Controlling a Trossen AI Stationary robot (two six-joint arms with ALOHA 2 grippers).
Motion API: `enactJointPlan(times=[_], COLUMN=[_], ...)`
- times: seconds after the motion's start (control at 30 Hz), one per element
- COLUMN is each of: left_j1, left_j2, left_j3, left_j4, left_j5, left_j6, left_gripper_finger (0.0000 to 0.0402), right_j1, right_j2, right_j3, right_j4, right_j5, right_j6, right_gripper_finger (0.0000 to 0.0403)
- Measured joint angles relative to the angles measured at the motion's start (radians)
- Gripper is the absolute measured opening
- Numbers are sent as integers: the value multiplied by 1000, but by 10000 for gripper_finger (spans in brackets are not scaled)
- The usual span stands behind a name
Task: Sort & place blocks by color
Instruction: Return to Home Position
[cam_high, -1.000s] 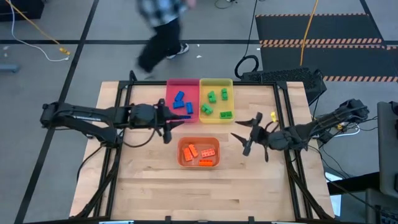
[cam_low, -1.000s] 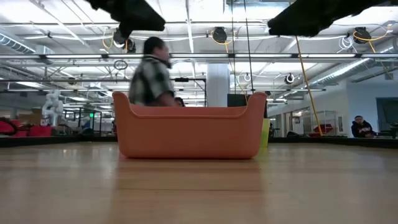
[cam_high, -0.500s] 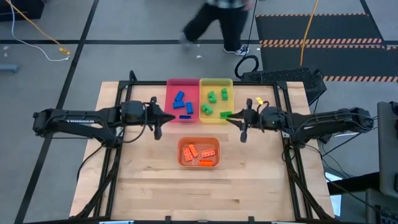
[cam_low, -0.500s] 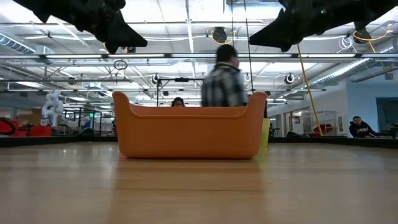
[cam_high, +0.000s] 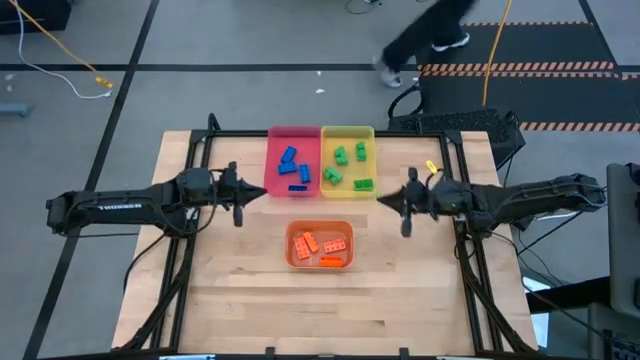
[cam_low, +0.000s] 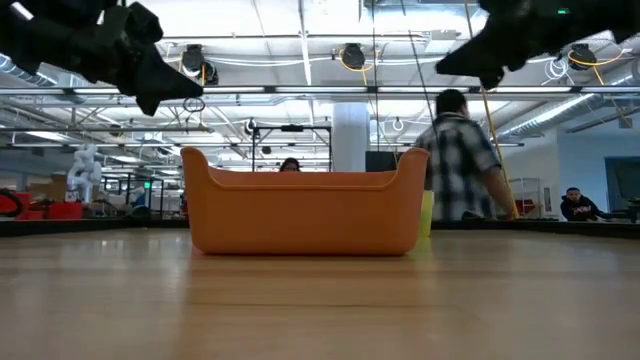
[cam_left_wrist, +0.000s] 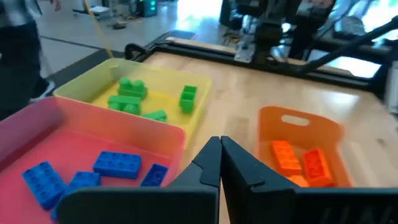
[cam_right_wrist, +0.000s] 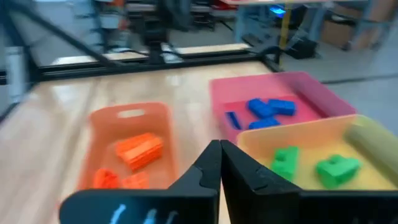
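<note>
Grey floor (cam_high: 200, 40), black hazard-edged mat (cam_high: 560, 45), yellow cable (cam_high: 98, 77); ceiling lamps (cam_low: 352, 55); plaid-shirted person (cam_low: 462, 160) beyond table.

Count: 3 trays (pink tray (cam_high: 305, 140), yellow tray (cam_high: 348, 134), orange tray (cam_high: 320, 225)); 4 blue blocks (cam_high: 288, 155), 4 green blocks (cam_high: 340, 155), roughly 4 orange blocks (cam_high: 338, 244); 2 claws (left claw (cam_high: 258, 190), right claw (cam_high: 383, 197)); 3 people (cam_high: 420, 35), beyond the table.

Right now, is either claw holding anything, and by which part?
Nothing is held. The left claw and the right claw are both shut and empty above the table; the blocks lie in the trays.
</note>
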Motion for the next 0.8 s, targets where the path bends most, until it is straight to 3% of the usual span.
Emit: enactJointPlan(times=[0.07, 0.33, 0.5, 0.8], left_j1=[-15, -72, -129, -155], left_j2=[-48, -198, -249, -365], left_j3=[-18, -53, -135, -243], left_j4=[-15, -135, -110, -115], left_j5=[5, -19, -53, -90], left_j6=[-7, -27, -60, -35], left_gripper_finger=[4, 3, 2, 2], right_j1=[52, 190, 250, 308], right_j2=[-59, -284, -381, -429], right_j3=[-51, -250, -335, -345], right_j4=[5, 58, 98, 92], right_j5=[10, 239, 272, 290], right_j6=[4, 41, 40, -22], right_gripper_finger=[1, 1, 0, 0])
